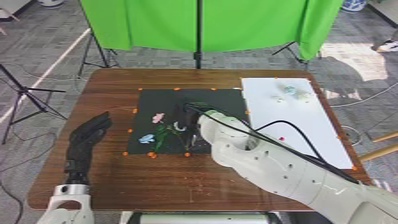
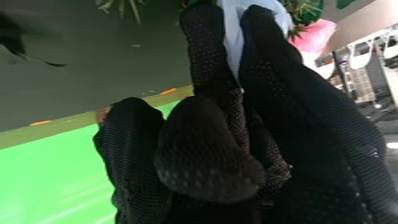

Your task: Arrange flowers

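Broad indoor light fills the head view, and a bright patch lies on the grey carpet (image 1: 357, 62) at far right, with darker shadow beside it. The brown table (image 1: 115, 185) carries a soft sheen on its near part; the white sheet (image 1: 306, 130) is bright, close to washed out, while the black mat (image 1: 158, 100) gives back little light. The table's sides bow slightly, as through a wide lens. In the right wrist view, the green cloth (image 1: 266, 30) glows, and pale glare spreads beyond the pink flower (image 2: 314, 35).
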Controlling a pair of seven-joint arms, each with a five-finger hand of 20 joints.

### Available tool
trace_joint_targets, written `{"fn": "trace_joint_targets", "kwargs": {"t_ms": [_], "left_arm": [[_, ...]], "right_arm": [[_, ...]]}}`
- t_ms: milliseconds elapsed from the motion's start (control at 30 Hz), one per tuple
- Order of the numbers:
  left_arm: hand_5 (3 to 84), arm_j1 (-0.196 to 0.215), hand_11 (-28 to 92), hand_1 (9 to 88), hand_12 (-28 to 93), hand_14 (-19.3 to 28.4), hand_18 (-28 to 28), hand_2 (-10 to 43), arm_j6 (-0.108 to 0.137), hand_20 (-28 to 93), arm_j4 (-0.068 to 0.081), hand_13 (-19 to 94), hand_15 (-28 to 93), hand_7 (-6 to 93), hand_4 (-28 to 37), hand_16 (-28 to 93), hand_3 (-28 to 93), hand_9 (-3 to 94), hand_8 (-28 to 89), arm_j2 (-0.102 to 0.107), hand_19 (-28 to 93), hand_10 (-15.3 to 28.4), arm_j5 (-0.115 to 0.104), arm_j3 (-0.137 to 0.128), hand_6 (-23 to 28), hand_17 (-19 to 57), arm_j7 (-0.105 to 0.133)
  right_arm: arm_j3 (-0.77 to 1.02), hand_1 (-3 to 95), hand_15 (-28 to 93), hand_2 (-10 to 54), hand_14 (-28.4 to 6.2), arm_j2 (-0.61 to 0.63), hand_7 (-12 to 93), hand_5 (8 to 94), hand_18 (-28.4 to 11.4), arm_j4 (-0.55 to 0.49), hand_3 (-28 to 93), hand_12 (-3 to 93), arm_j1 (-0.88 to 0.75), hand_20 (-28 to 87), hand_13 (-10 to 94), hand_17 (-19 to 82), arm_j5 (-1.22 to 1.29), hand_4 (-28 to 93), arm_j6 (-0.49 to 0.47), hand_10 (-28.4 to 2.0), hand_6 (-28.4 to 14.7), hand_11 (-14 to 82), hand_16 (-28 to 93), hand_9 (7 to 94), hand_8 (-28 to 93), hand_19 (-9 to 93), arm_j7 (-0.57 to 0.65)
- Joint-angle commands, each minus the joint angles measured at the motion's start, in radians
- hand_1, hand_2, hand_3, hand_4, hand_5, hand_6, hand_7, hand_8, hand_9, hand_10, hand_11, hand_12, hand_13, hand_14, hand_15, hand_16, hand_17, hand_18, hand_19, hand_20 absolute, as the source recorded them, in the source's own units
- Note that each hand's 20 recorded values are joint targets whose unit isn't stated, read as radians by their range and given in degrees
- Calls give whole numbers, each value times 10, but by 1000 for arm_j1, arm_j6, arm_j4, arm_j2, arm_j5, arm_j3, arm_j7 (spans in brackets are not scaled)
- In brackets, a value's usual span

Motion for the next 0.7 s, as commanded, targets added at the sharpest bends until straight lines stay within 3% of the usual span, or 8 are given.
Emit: {"fn": "trace_joint_targets", "kwargs": {"t_ms": [33,300,400,500,700], "left_arm": [[471,0,182,281,150,178,175,-95,-14,223,12,336,178,129,-155,37,631,423,-47,-36,153,134,2,28,47,83,-2],[471,3,182,281,151,181,174,-95,-11,223,10,337,180,127,-155,37,630,424,-47,-37,153,134,2,26,48,83,-1],[471,3,182,280,150,180,174,-95,-12,223,9,338,181,127,-154,37,631,424,-47,-37,152,134,3,27,48,83,-3],[471,5,182,281,150,181,175,-95,-14,223,7,339,181,127,-154,36,630,425,-46,-37,153,134,4,25,48,82,-2],[471,9,183,280,150,182,174,-95,-14,223,4,341,183,127,-155,36,631,426,-47,-37,152,135,3,22,47,82,-6]], "right_arm": [[15,561,652,-95,-5,-12,218,696,-145,-2,564,348,5,669,907,629,12,-158,-22,-98,10,83,345,820,70,932,7],[18,496,651,-95,-8,-10,195,654,-148,-9,614,276,12,667,903,624,8,-157,-20,-116,12,144,339,774,50,932,-11],[25,461,649,-95,-9,-9,185,638,-149,-15,651,224,14,665,902,622,5,-165,-26,-121,16,174,340,761,-8,932,-24],[32,435,648,-95,-13,-8,183,619,-151,-23,669,219,17,664,897,619,4,-163,-43,-123,18,173,337,746,-86,932,-35],[38,408,643,-95,-16,0,168,576,-155,-46,669,218,21,658,895,614,-19,-156,-29,-126,20,166,336,725,-93,932,-63]]}}
